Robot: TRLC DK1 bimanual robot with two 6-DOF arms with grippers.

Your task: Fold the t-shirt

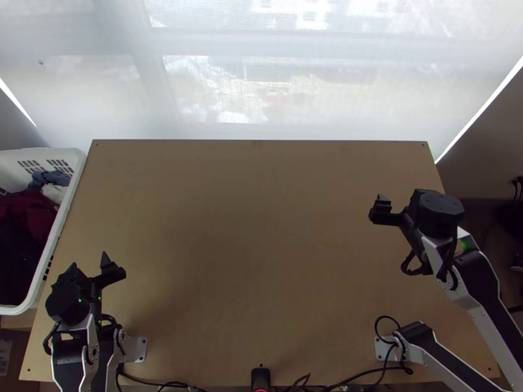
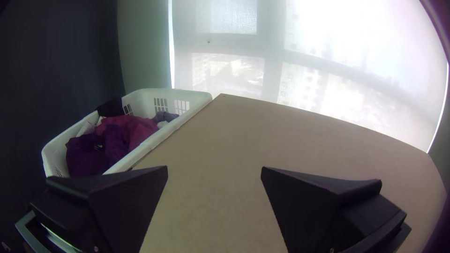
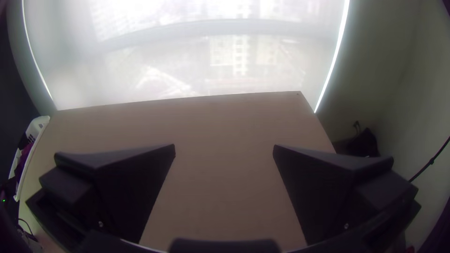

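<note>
Top view: crumpled soft clothes (image 1: pixel 26 212) in a slotted plastic basket (image 1: pixel 64 215) beside the wooden bench's (image 1: pixel 261 235) left edge; whether they include the t-shirt, can't tell. Left gripper (image 1: pixel 90 260) near that edge, arm folded; right gripper (image 1: pixel 400 197) near the right edge, arm stretched.

Left wrist view: wedge-shaped fingers (image 2: pixel 126 201) apart.

Right wrist view: likewise apart.

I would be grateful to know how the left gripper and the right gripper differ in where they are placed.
The left gripper is at the table's near left part, beside the basket; the right gripper is by the right side, farther toward the window. The left gripper sits close to its arm's base, while the right gripper is farther out from its own. Both are open and empty, with wide black fingers.
</note>
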